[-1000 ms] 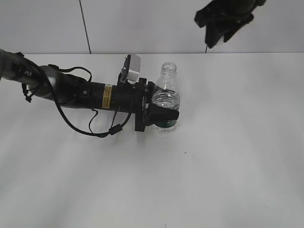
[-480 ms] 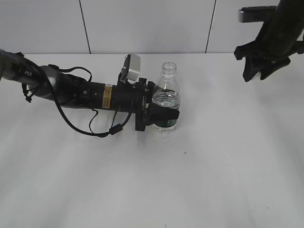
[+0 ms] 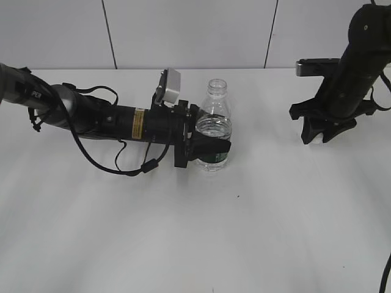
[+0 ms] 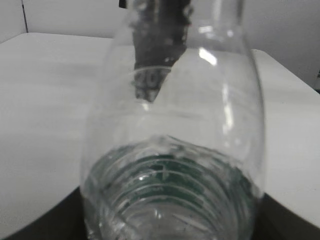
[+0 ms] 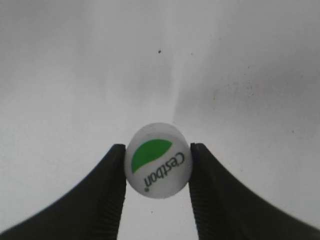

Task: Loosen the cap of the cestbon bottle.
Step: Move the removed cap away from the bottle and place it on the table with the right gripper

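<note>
The clear cestbon bottle (image 3: 214,125) stands upright at the table's middle, its neck open with no cap on it. It fills the left wrist view (image 4: 172,150), green label low. My left gripper (image 3: 208,148) is shut on the bottle's lower body from the left. My right gripper (image 3: 322,133) is low over the table at the right. In the right wrist view its two black fingers (image 5: 157,172) are shut on the white cap (image 5: 157,166), green mark and "Cestbon" print on top.
The white table (image 3: 244,232) runs wide in front of and between the arms. A tiled wall (image 3: 183,30) stands behind the far edge. The left arm's black cable (image 3: 116,165) loops on the table beside it.
My right arm has swung from high up on the bottle's right further to the right and come down close to the table. The left gripper and the bottle have not moved.
</note>
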{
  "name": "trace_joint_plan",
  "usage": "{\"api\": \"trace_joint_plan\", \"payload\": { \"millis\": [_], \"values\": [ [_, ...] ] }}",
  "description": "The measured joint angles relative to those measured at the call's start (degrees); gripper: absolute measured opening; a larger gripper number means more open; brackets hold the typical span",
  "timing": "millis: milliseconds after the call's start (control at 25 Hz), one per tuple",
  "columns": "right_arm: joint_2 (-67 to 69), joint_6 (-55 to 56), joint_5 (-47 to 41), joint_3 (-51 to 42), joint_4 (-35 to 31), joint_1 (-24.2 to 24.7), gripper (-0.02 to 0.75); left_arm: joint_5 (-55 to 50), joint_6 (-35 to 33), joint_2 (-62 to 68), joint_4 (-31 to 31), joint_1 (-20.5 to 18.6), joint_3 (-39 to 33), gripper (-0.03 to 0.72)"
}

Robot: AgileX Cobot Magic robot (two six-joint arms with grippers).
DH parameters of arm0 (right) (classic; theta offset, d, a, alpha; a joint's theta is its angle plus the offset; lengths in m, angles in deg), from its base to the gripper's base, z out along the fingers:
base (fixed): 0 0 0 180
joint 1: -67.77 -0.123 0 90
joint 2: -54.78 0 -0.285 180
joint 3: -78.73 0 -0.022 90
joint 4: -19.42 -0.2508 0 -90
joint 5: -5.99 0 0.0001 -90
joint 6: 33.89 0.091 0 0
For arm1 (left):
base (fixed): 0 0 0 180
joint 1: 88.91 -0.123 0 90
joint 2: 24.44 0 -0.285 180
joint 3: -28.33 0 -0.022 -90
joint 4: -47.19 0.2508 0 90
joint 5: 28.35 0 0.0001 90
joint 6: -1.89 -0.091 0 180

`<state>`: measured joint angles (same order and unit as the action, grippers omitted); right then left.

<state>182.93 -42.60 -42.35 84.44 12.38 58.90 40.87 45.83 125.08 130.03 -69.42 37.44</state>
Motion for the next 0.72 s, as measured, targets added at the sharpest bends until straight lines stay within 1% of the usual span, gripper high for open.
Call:
{"api": "trace_joint_plan", "payload": {
  "millis": [240, 720],
  "values": [
    [2.1, 1.3, 4.0, 0.0, 0.0, 0.0, 0.298, -0.1, 0.1, 0.0, -0.1, 0.0, 0.0, 0.409],
    [3.2, 1.9, 4.2, 0.0, 0.0, 0.0, 0.298, -0.1, 0.1, 0.0, -0.1, 0.0, 0.0, 0.409]
  ]
}}
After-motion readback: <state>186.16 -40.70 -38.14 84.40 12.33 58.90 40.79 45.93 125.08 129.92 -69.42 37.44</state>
